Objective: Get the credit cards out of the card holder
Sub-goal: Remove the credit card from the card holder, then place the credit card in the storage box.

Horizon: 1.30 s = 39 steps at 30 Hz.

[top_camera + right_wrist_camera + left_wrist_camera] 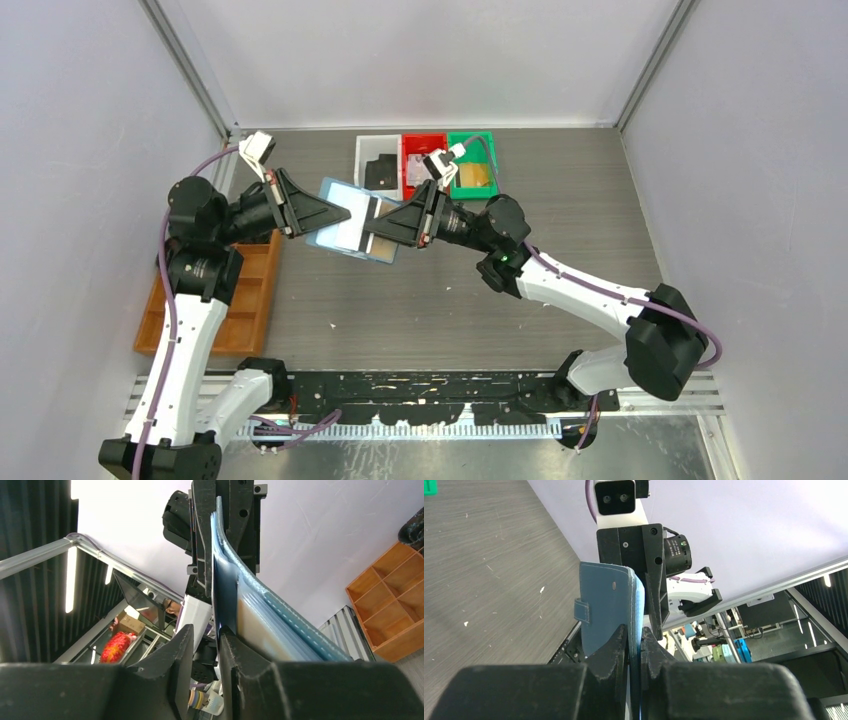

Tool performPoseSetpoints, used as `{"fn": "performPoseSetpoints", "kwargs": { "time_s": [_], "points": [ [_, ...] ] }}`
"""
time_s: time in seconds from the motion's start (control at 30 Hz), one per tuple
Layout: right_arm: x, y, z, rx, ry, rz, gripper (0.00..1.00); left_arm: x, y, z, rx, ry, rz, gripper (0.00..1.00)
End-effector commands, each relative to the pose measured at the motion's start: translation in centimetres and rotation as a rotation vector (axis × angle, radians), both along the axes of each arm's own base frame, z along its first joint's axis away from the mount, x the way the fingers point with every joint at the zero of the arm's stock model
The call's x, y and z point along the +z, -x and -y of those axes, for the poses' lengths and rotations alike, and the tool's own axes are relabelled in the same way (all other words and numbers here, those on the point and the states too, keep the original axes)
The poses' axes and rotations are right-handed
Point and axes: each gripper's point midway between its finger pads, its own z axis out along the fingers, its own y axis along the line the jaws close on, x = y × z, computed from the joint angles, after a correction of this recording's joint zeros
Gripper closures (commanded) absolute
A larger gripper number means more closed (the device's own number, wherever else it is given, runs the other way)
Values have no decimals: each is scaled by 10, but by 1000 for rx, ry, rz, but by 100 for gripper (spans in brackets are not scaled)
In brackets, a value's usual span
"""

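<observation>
Left hand [634, 632]: closed tight on one edge of the card holder [606, 605], which I hold up off the bench [450, 300].
Right hand [206, 630]: closing on the holder's opposite, right edge.
Card holder: spread open between my two hands with its pale inside up, left of the bench's middle.
At my right fingertips: a thin grey strip. I cannot tell whether it is a card or a fold.
Done: a black card [380, 173] lies in the far white bin [365, 150] and a gold card [474, 176] in the green bin [470, 137].
Hidden: my right wrist covers part of the red bin [422, 140].
Left: I judge the task well along. The slots need emptying or checking.
</observation>
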Motion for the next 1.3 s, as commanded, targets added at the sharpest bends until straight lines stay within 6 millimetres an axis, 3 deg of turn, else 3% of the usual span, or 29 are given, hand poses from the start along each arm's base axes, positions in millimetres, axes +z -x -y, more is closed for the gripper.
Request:
{"fn": "performPoseSetpoints", "kwargs": {
  "time_s": [0.0, 0.07, 0.17, 0.2, 0.4, 0.7, 0.8, 1.07, 1.17, 1.27],
  "points": [
    [37, 10, 12, -2, -95, 87, 72, 20, 7, -2, 8, -9, 119, 100],
    [36, 9, 12, -9, -94, 92, 77, 18, 5, -2, 13, -13, 119, 100],
    [28, 0, 8, -29, -47, 51, 98, 17, 3, -2, 15, -20, 122, 100],
    [26, -4, 7, -39, -32, 42, 99, 16, 2, -2, 16, -23, 121, 100],
    [22, -15, 23, -24, 13, 33, 99, 12, -4, -6, 30, -74, 148, 100],
    [12, -50, 94, -226, 280, 83, 100, 12, -17, -14, 62, -108, 188, 100],
    [2, -88, 102, -330, 433, 58, 100, 11, -18, -15, 64, -126, 190, 100],
    [-93, -235, 142, -688, 1194, 27, 100, 12, -16, -18, 93, -161, 208, 100],
    [-123, -279, 146, -768, 1379, 59, 100, 11, -16, -19, 101, -163, 201, 100],
    [-152, -315, 135, -785, 1452, 87, 100, 8, -15, -19, 100, -165, 188, 100]
  ]
}}
